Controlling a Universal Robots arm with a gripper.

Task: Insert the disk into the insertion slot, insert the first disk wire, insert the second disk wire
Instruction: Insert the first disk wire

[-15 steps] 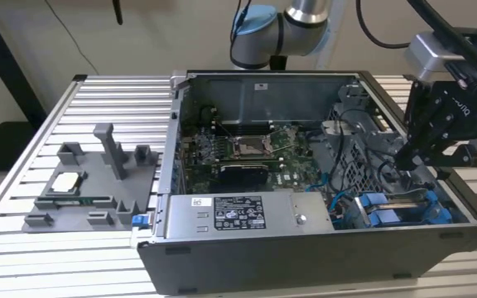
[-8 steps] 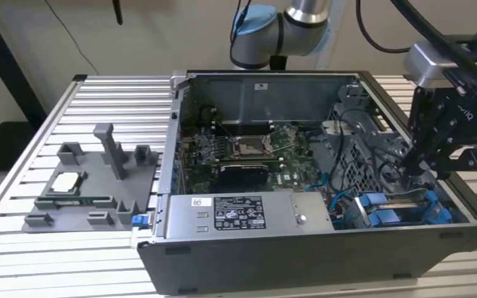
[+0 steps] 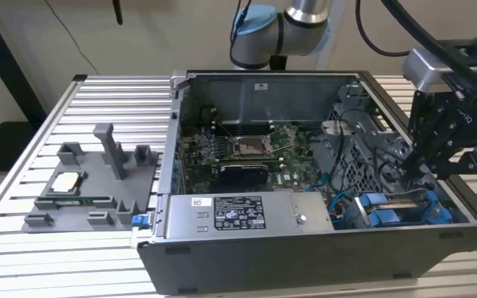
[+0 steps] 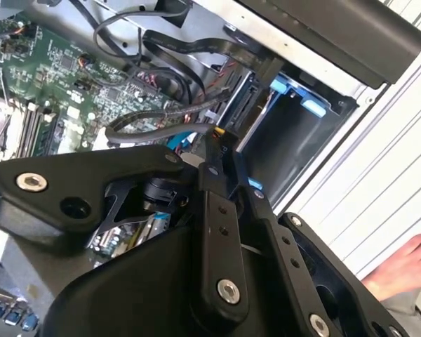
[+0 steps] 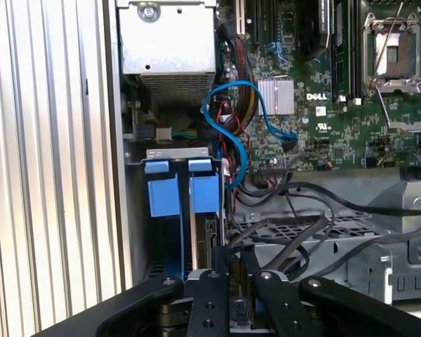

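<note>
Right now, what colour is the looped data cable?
The cable is blue; clearest in first wrist view.

Case (image 3: 305,261): matt dark-grey sheet metal. Table (image 3: 97,93): ribbed bare metal, satin sheen. Fittings (image 5: 175,193): smooth blue plastic (faintly glossy). Gripper (image 5: 236,258): matt black. Power-supply box (image 3: 238,214): silver metal, paper label.
</note>
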